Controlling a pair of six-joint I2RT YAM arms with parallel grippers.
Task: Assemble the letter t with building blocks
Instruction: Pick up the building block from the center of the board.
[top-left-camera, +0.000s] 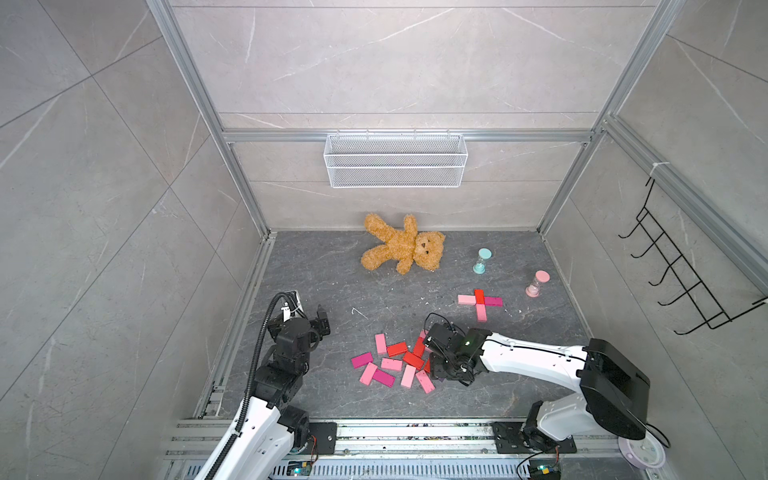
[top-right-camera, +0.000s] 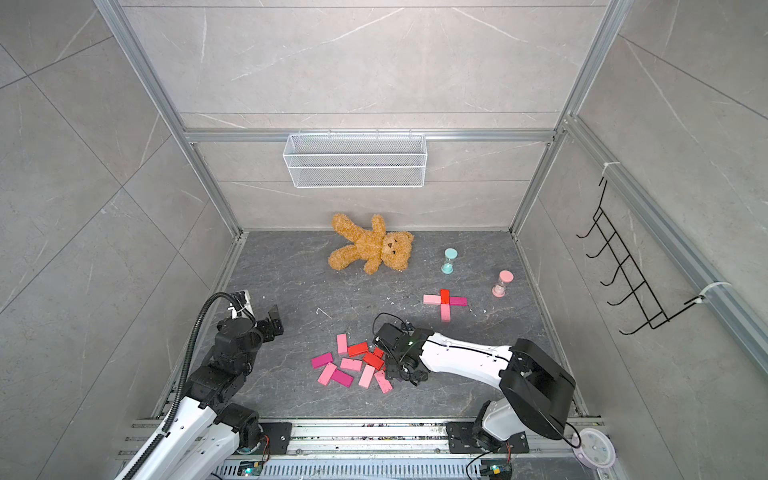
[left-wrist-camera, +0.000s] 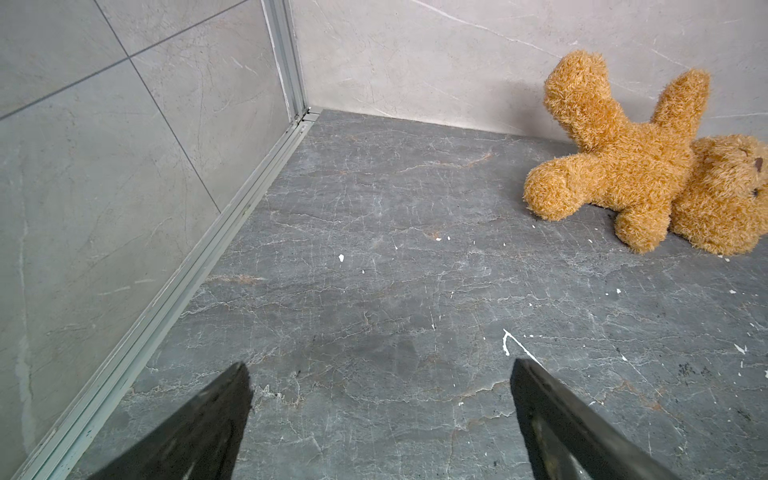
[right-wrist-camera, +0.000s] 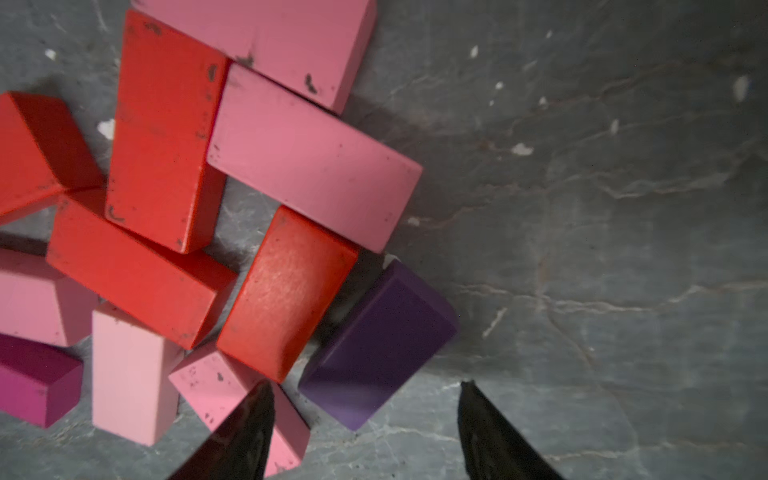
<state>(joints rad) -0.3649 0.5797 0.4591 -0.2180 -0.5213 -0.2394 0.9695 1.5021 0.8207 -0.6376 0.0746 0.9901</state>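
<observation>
Several pink, magenta and red building blocks (top-left-camera: 390, 363) (top-right-camera: 353, 365) lie in a loose pile at the front middle of the floor. Further back on the right, a few more form a cross (top-left-camera: 480, 301) (top-right-camera: 444, 301). My right gripper (top-left-camera: 438, 368) (right-wrist-camera: 368, 399) hangs low over the pile's right edge, its jaws apart. In the right wrist view a corner of the purple block (right-wrist-camera: 378, 345) lies between the fingertips, untouched, beside a red block (right-wrist-camera: 286, 295). One finger overlaps a pink block (right-wrist-camera: 216, 386). My left gripper (top-left-camera: 322, 320) (left-wrist-camera: 380, 374) stands open over bare floor, left of the pile.
A brown teddy bear (top-left-camera: 405, 245) (left-wrist-camera: 631, 166) lies by the back wall. A teal hourglass (top-left-camera: 481, 261) and a pink hourglass (top-left-camera: 537, 284) stand behind the cross. A white wire basket (top-left-camera: 395, 160) hangs on the back wall, and a black hook rack (top-left-camera: 673, 266) on the right wall.
</observation>
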